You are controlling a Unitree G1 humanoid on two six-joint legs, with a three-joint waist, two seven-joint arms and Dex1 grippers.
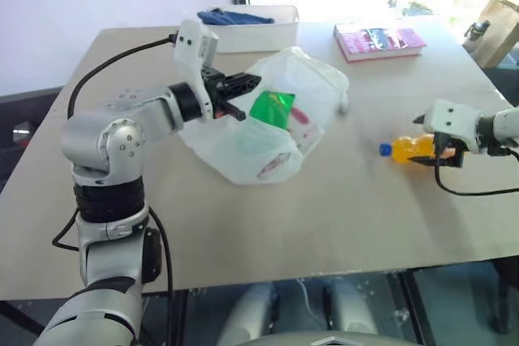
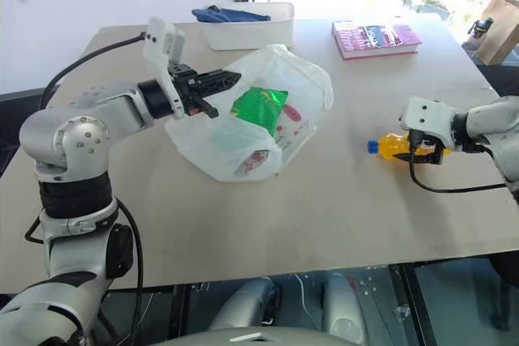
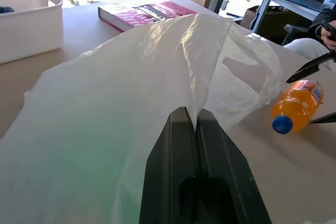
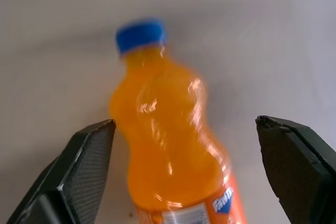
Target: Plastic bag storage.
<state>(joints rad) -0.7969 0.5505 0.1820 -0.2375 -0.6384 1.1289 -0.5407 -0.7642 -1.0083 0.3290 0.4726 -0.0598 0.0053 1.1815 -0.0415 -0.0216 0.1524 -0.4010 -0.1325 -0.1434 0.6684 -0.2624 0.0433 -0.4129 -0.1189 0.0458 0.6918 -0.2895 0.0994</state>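
Plastic bag [image 1: 268,131] sits near the middle of the light wooden table [image 1: 324,216], a little toward the robot's left; big, thin, translucent white, crumpled and puffed up, with red printed marks on its lower front face and a handle loop sticking out on its far right side. Its near-left edge is lifted off the table, rest of the bag rests on the tabletop. Glossy green snack packet [image 1: 272,108] shows through the film, inside the bag, upper middle. Left gripper [image 1: 235,95] is pointing roughly level toward the bag, fingers pressed together and pinching a fold of the bag's film; wrist view shows the film coming up right between the two black fingers [image 3: 173,145]. Right gripper [image 4: 186,135] is well apart from the bag, over at the robot's right, fingers spread wide on either side of an orange soda bottle [image 1: 409,148] with blue cap, lying on its side on the table; fingers not touching it. White bin [image 1: 255,26] with blue cloth [image 1: 231,16] at the far edge behind the bag, pink book [image 1: 378,40] further right.
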